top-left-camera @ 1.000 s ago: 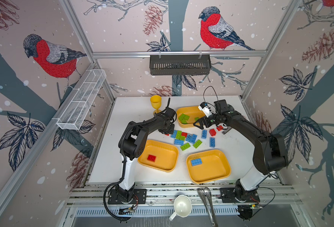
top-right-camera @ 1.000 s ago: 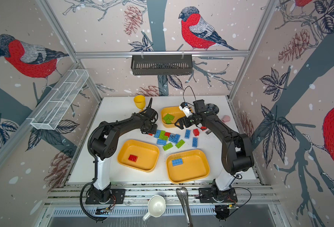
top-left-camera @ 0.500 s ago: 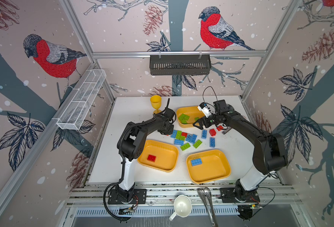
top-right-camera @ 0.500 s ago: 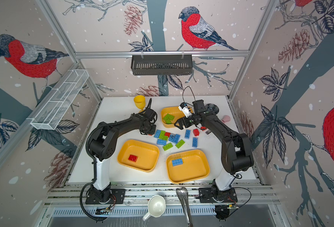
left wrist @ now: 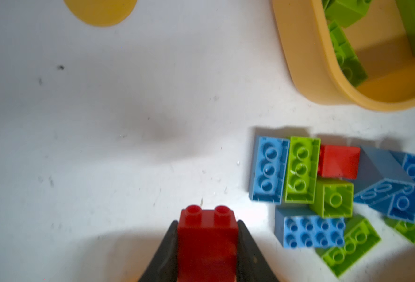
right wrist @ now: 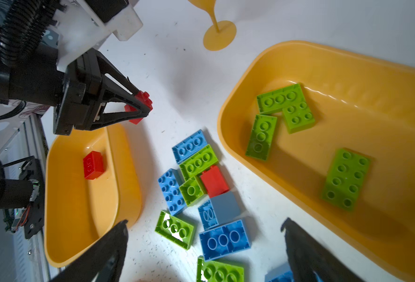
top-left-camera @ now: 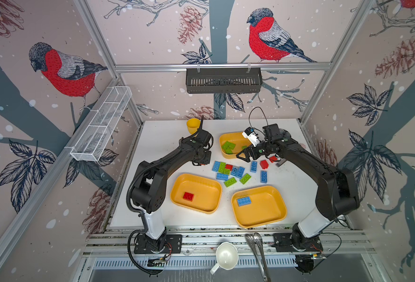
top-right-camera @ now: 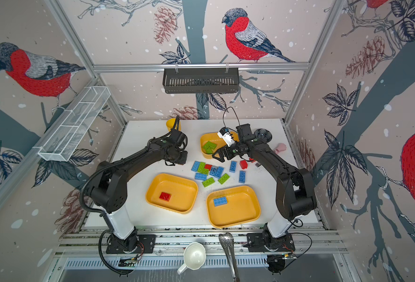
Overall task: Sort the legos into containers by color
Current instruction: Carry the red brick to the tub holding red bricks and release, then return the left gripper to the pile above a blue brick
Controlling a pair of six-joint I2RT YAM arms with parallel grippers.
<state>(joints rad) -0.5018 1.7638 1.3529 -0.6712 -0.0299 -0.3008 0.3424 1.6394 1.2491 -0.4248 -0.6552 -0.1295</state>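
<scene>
- Could lose the red brick [left wrist: 207, 244] on the way to the tray holding one red brick [top-left-camera: 209, 193]: pinched only near the tips of the left gripper [left wrist: 207, 222], studs poking out ahead, so liable to twist or slip under a quick swing.
- Might drop it short, onto the white table [top-left-camera: 157, 141] or the tray wall, if let go before clearing the rim.
- Risks a clash of arms, given two grippers close together around the loose pile of bricks [top-left-camera: 231, 171] and the right gripper [right wrist: 204, 222] hovering just over that pile.
- Could knock neighbours aside when reaching in, given touching, partly stacked blue, green and red pieces there.
- Left gripper: closed tight on the red brick, seemingly lifted off the table, just beside the pile and near the tray of green bricks [top-left-camera: 235, 139].
- Right gripper: spread wide, holding nothing, touching nothing visible.
- Elsewhere: one blue brick [top-left-camera: 243, 201] in the third tray [top-left-camera: 267, 210]; most bricks not yet sorted, lying on the table between the three trays.
</scene>
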